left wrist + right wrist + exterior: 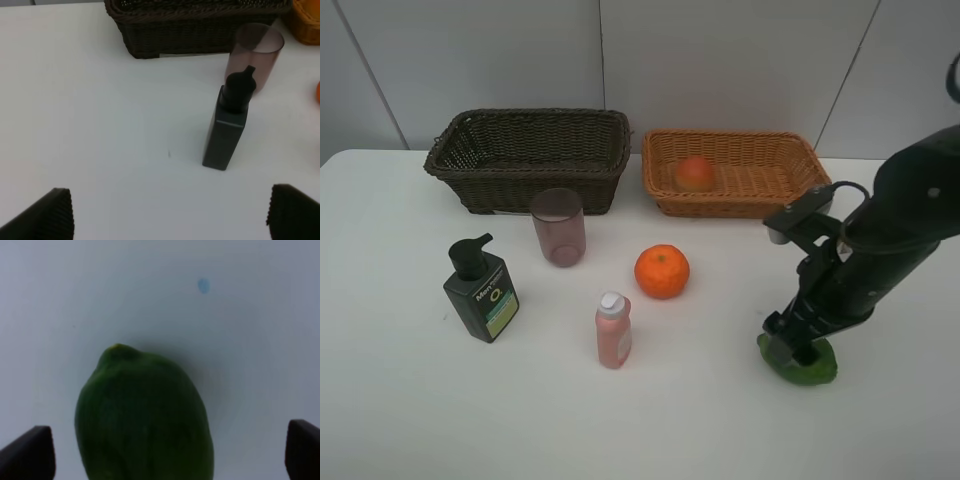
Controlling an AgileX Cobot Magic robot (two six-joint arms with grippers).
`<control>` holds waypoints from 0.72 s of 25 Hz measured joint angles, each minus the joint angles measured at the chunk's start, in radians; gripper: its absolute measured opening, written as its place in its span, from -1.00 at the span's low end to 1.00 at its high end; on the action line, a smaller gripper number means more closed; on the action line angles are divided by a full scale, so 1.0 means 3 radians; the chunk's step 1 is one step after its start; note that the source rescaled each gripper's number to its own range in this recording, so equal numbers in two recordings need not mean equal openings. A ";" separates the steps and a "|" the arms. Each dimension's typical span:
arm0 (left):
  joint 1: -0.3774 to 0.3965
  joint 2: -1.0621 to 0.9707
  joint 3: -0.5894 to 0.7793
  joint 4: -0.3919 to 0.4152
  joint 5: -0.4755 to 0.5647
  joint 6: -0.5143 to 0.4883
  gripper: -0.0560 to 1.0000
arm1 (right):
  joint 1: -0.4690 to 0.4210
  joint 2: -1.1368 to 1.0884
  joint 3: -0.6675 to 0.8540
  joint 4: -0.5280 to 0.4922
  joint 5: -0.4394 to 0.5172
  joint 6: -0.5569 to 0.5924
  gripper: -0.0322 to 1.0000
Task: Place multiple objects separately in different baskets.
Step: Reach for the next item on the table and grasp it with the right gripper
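Wide-spread right jaws flank a smooth, egg-shaped green fruit (145, 415).

A plain white table (400, 400) fills the near and middle ground, matte and evenly lit, with only soft shadows. At its far edge rises a pale grey-white wall (720, 60) of smooth panels split by thin dark seams (601, 50): one upright near the middle, one slanted at each side. A small bluish speck (203, 285) marks the tabletop.
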 joint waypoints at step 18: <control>0.0000 0.0000 0.0000 0.0000 0.0000 0.0000 1.00 | 0.0000 0.0612 0.0008 0.0078 -0.0305 0.0000 0.99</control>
